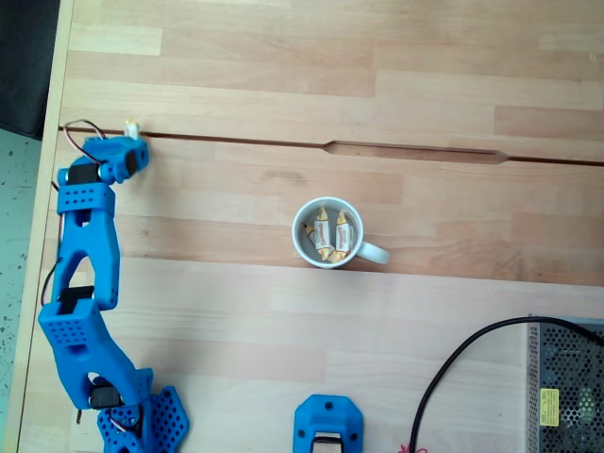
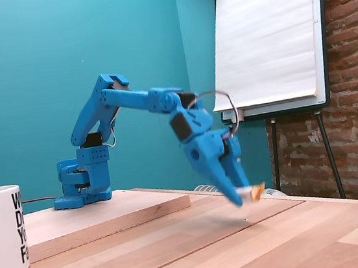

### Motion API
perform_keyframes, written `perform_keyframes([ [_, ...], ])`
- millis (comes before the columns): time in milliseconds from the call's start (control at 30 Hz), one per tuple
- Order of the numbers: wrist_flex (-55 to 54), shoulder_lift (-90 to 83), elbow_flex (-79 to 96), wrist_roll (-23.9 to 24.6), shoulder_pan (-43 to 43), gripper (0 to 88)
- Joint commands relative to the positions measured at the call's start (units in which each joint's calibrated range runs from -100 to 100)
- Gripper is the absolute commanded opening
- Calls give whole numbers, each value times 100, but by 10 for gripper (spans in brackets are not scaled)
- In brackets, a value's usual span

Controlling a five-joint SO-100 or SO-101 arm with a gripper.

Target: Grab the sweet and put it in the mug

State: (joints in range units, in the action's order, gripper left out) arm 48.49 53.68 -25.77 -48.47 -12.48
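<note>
Hand (image 2: 244, 193) grips sweet (image 2: 254, 193) above wooden table (image 2: 296, 237); teal wall (image 2: 28, 74) behind.

Bright even daylight, perhaps slightly blurred.

Wide bare tabletop (image 1: 283, 321) between the blue arm (image 1: 80, 274) and the mug (image 1: 326, 233) in a fixed view, nothing lying across it. Mug mouth open from above, three sweets (image 1: 332, 233) already on its floor, handle jutting right. Long groove (image 1: 415, 151) running across the wood beyond the mug, flush, no barrier. Along the near edge: blue mount (image 1: 327, 427), black cable (image 1: 453, 377), perforated metal box (image 1: 566, 387) at the right corner. In a fixed view, clear air under the raised jaws holding a sweet (image 2: 254, 193) off the wood; low wooden step (image 2: 111, 217) behind, flipchart (image 2: 272, 37) well back.
</note>
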Motion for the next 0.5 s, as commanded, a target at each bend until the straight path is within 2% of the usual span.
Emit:
perform_keyframes([
  [0,13,-1530,-474,171,202,31],
  [233,13,-3371,-393,615,1096,31],
  [467,13,-3698,-393,728,2635,32],
])
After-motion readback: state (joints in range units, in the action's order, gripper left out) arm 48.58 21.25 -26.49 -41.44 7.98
